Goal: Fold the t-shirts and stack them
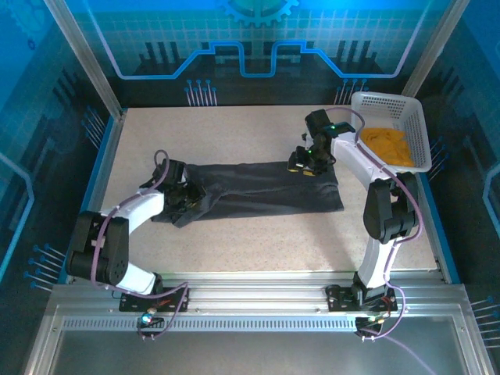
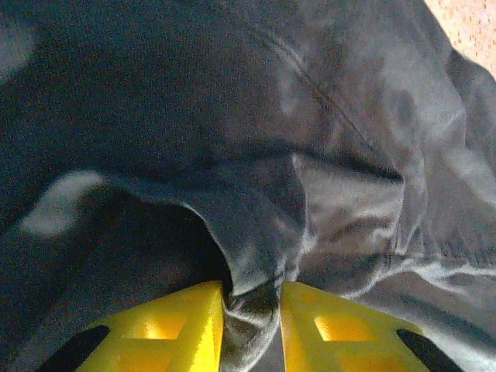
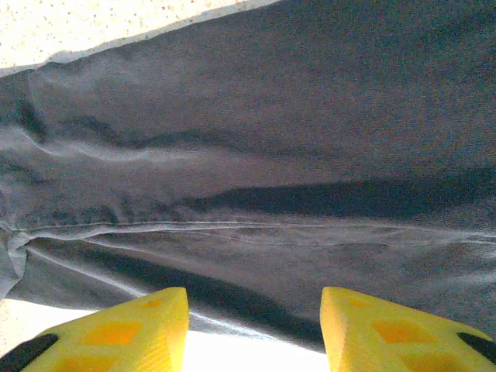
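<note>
The dark charcoal-grey t-shirt [image 1: 258, 187] lies folded lengthwise across the middle of the table. My left gripper [image 1: 184, 198] is at its bunched left end, and in the left wrist view its yellow fingers [image 2: 178, 329] are shut on a pinched fold of the charcoal t-shirt [image 2: 256, 256]. My right gripper [image 1: 305, 164] hovers over the shirt's upper right edge. In the right wrist view its gripper [image 3: 254, 329] is open, with the flat charcoal t-shirt [image 3: 256, 170] below. The orange-yellow t-shirt [image 1: 388, 146] lies crumpled in the basket.
A white plastic lattice basket [image 1: 418, 125] stands at the back right corner. Bare speckled tabletop [image 1: 234, 242] surrounds the shirt. Blue side rails and a metal frame border the table.
</note>
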